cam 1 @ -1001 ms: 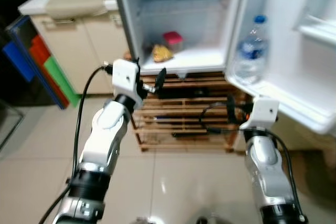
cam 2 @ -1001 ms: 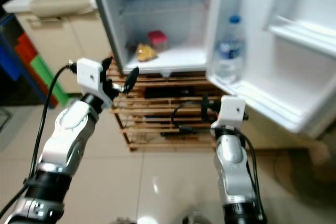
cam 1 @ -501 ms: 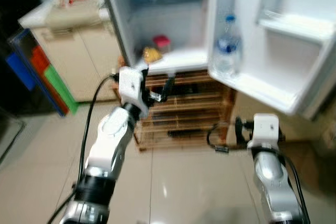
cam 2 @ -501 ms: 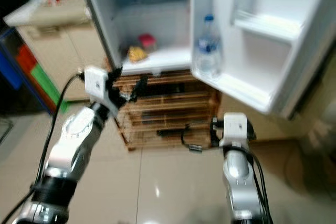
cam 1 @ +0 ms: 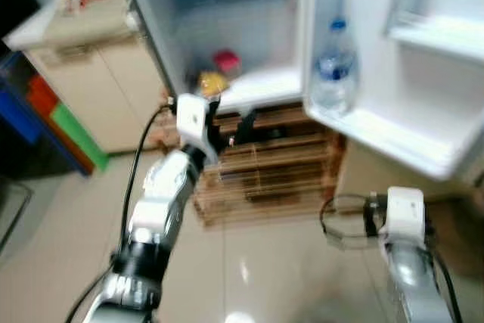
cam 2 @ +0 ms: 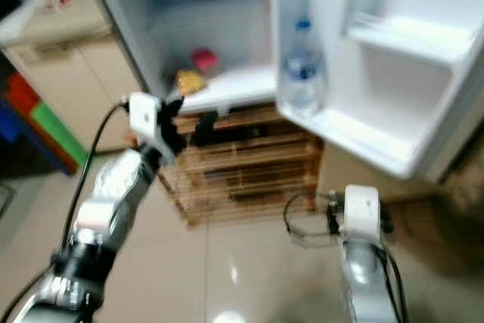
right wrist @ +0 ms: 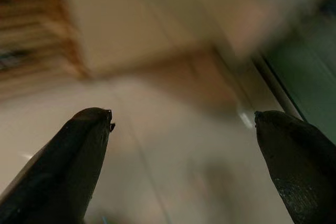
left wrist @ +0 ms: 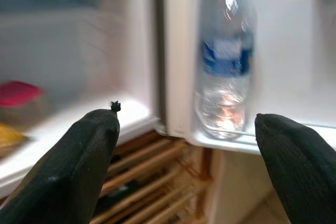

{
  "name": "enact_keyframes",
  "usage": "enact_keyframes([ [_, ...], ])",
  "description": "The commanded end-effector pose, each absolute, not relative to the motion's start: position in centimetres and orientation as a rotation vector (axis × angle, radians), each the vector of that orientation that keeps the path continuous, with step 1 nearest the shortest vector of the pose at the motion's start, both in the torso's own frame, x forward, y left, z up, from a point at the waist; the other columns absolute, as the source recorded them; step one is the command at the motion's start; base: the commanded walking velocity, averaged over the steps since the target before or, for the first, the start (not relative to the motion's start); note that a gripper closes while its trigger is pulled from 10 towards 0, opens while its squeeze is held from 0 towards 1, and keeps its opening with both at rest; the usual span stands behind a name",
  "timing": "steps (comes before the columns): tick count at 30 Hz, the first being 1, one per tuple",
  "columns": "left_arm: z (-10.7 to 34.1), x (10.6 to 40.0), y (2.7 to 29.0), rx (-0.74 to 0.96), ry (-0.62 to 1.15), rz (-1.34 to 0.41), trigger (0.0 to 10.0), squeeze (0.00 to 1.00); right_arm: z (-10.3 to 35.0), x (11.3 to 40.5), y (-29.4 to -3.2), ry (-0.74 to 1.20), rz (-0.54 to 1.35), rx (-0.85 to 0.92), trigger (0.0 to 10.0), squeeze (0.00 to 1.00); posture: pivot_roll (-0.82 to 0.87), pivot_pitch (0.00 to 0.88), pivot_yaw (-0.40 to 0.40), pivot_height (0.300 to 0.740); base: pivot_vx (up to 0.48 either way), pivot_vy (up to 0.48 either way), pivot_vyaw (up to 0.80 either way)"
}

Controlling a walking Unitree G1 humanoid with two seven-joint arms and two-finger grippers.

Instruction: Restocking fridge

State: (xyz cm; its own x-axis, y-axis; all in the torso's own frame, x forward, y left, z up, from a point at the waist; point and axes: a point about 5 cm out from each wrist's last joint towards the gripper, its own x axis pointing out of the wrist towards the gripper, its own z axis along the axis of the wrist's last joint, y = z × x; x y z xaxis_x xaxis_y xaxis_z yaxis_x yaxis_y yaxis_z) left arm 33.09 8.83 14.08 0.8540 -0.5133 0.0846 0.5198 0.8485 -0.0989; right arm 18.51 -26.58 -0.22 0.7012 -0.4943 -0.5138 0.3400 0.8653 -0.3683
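Two pincers are gaping wide, empty: the left pincer (cam 1: 227,115) is reaching toward the fridge shelf (cam 1: 265,85), the right pincer (right wrist: 181,145) is pointing at the floor. The bottle (left wrist: 227,56) is standing in the door; a careless reach risks toppling it.

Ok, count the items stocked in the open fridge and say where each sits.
3. A water bottle stands in the door shelf. A red-lidded container and a yellow item sit side by side on the fridge's bottom shelf. More may be hidden above the frame.

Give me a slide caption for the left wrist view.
Open left gripper faces a water bottle in the fridge door shelf.
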Motion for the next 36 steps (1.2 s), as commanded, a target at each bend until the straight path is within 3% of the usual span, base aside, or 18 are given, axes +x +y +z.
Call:
enact_keyframes([
  [1,13.2,33.3,9.9,-0.090,0.000,-0.505,10.0,0.00,0.0,19.4,-26.0,0.624,-0.453,-0.241,10.0,0.00,-0.23,0.000,0.153,0.740,0.000,0.000,0.00],
  [2,11.0,33.7,10.8,-0.039,0.126,-0.451,10.0,0.00,-1.5,17.9,-27.0,0.721,-0.482,-0.239,10.0,0.00,-0.22,0.000,0.153,0.740,0.000,0.000,0.00],
  [4,9.6,33.8,11.7,-0.038,0.196,-0.420,10.0,0.00,-2.6,16.6,-28.2,0.790,-0.529,-0.223,10.0,0.00,-0.23,0.000,0.152,0.740,0.000,0.000,0.00],
  [10,7.9,33.7,11.8,0.101,0.287,-0.442,10.0,0.00,-1.5,16.6,-32.6,0.759,-0.712,-0.301,10.0,0.00,-0.23,0.000,0.162,0.740,0.000,0.000,0.00],
  [14,4.2,31.6,11.3,0.163,0.534,-0.611,10.0,0.00,1.8,17.7,-36.5,0.642,-0.847,-0.428,10.0,0.00,-0.22,0.000,0.163,0.740,0.000,0.000,0.00],
  [16,2.3,30.4,11.5,0.089,0.692,-0.619,10.0,0.00,4.8,18.8,-38.7,0.533,-0.914,-0.523,10.0,0.00,-0.22,0.000,0.163,0.740,0.000,0.000,0.00],
  [22,1.9,30.4,11.4,0.193,0.685,-0.635,10.0,0.00,10.0,20.2,-42.8,0.403,-1.044,-0.602,10.0,0.00,-0.21,0.000,0.148,0.740,0.000,0.000,0.00],
  [30,1.4,30.2,13.2,0.155,0.738,-0.566,10.0,0.00,12.9,22.2,-43.4,0.288,-1.029,-0.555,10.0,0.00,-0.20,0.000,0.142,0.740,0.000,0.000,0.00],
  [36,1.1,29.9,13.6,0.203,0.735,-0.576,10.0,0.00,13.9,25.9,-40.4,0.134,-0.846,-0.404,10.0,0.00,-0.19,0.000,0.141,0.740,0.000,0.000,0.00],
])
